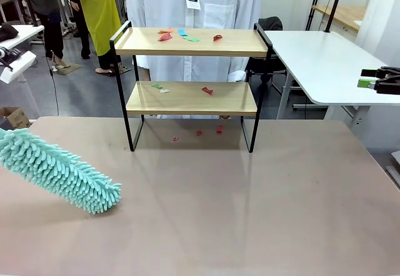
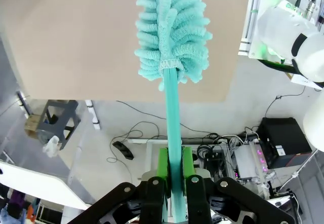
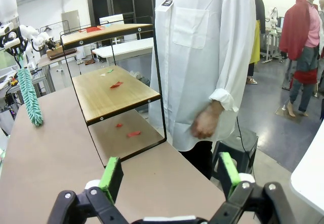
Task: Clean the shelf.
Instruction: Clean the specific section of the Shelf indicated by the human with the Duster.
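While the left gripper (image 2: 172, 165) is clamped tight on the teal handle of a fluffy teal duster (image 1: 59, 171), the right gripper (image 3: 167, 171) stands wide, with nothing between its green pads.

In the front view the duster comes in from the left edge over the near left part of the brown table (image 1: 262, 213). Its head slants down to the right. Whether its tip touches the table top I cannot tell. In the left wrist view the handle runs straight up from between the two green pads into the fluffy head.

The shelf (image 1: 231, 44) stands upright on the far middle of the table, well apart from the duster. Just behind it, at the far edge, stands a person in a white shirt (image 1: 219, 4). In the right wrist view one hand (image 3: 205, 122) of the person hangs at the side, near the shelf's right end but apart from it.

Small paper scraps (image 1: 181, 35) lie on the upper board, red, orange, blue and green, mostly on its left half. On the lower board there are a red scrap to the right of the middle and a green and a pale one to the left. A few more small red ones lie on the table under the shelf, between its black legs.
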{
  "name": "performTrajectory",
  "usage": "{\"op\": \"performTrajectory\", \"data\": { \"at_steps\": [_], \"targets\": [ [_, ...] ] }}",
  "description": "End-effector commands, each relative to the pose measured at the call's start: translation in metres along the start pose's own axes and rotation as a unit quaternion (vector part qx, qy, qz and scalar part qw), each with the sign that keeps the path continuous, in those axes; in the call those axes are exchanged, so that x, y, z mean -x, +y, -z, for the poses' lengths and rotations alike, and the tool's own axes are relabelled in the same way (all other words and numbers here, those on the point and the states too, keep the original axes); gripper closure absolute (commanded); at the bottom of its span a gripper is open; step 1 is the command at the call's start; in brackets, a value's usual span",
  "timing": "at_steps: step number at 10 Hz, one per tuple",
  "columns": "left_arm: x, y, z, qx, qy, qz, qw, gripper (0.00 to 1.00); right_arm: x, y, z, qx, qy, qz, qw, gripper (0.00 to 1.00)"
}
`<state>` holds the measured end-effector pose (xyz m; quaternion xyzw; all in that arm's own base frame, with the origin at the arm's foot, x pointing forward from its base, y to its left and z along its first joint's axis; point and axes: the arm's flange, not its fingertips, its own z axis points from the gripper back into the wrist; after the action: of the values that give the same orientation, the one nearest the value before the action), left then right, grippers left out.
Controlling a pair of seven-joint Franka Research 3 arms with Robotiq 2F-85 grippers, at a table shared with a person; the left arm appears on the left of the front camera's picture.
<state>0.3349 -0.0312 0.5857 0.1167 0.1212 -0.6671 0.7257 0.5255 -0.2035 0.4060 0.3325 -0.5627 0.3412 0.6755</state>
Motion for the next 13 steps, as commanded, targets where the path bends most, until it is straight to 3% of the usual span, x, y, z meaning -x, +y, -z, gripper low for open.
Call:
{"op": "performTrajectory", "data": {
  "at_steps": [1, 13],
  "targets": [
    [0.0006, -0.0004, -0.0007, -0.003, 0.006, -0.009, 1.000, 0.87, -0.0031, 0.0006, 0.0018, 0.000, 0.000, -0.003, 1.000, 0.00],
    [0.0006, -0.0004, -0.0007, -0.003, 0.006, -0.009, 1.000, 0.87, -0.0031, 0.0006, 0.0018, 0.000, 0.000, -0.003, 1.000, 0.00]
  ]
}}
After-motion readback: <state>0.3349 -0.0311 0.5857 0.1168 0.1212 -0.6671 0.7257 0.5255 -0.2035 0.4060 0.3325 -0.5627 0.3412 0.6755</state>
